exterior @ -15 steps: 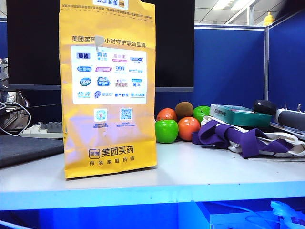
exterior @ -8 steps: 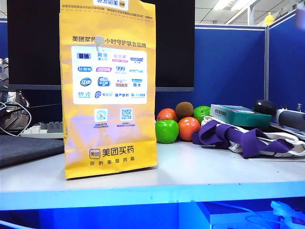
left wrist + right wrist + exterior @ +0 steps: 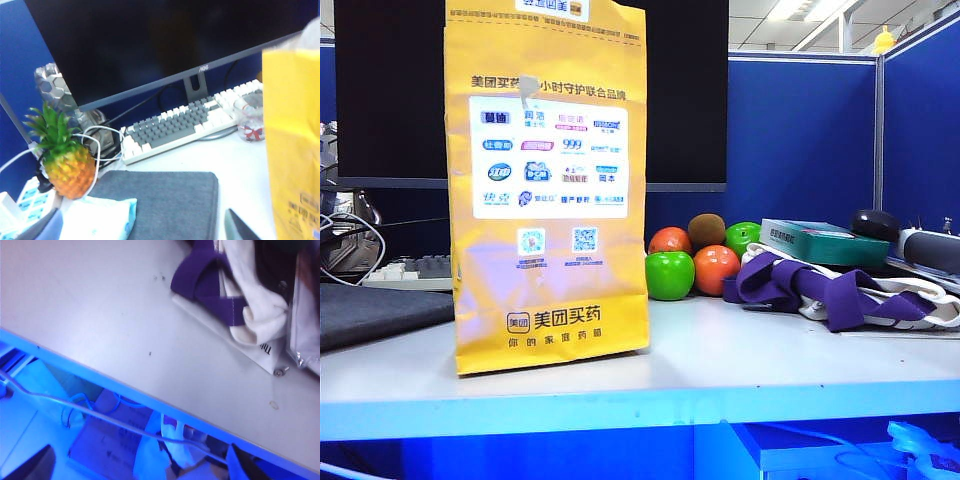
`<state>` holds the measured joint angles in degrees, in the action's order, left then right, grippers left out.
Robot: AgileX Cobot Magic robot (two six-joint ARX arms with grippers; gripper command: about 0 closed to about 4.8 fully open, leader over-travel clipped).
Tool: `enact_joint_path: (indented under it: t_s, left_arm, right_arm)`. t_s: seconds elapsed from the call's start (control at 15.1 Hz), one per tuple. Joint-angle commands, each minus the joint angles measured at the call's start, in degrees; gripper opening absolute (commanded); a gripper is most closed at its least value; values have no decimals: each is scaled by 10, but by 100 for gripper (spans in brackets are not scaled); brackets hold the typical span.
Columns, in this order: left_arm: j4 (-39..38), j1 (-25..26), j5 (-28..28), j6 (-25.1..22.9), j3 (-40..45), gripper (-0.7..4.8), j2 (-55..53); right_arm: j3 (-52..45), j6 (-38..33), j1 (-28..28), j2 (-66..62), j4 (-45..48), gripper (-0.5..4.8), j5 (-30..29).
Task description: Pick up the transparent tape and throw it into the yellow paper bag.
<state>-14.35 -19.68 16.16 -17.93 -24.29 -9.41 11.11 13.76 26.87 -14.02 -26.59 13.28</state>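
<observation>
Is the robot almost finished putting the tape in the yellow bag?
I can't tell. The yellow paper bag stands upright on the table, but the tape shows in no view; whether it's inside is hidden. Neither gripper holds anything: only dark fingertips of the left gripper and of the open right gripper show, both empty.

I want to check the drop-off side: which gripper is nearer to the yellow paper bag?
Left. The left gripper hangs close beside the yellow paper bag; the right gripper is over the table edge near the purple cloth.

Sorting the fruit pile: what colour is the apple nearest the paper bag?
Bright green apple, beside the yellow paper bag; clearest in the exterior view.
</observation>
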Motion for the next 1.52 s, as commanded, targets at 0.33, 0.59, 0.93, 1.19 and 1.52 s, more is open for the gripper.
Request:
enact_joint_path:
  t_s: [0.33, 0.59, 0.93, 1.19, 1.52]
  left_arm:
    - [-35, 68, -10, 4, 104, 427, 88]
    - [-26, 167, -7, 4, 140, 426, 92]
    - [-28, 162, -8, 4, 197, 426, 92]
    - [-14, 161, -9, 6, 217, 427, 92]
    - [-14, 162, -9, 6, 217, 426, 92]
  right_arm:
    - [-9, -3, -192, 139, -15, 479, -14]
    - [-51, -3, -274, 139, -14, 479, -14]
    - [-76, -3, -265, 139, 63, 479, -30]
    - [-80, -3, -260, 139, 80, 479, -29]
    - [-80, -3, -260, 139, 80, 479, -29]
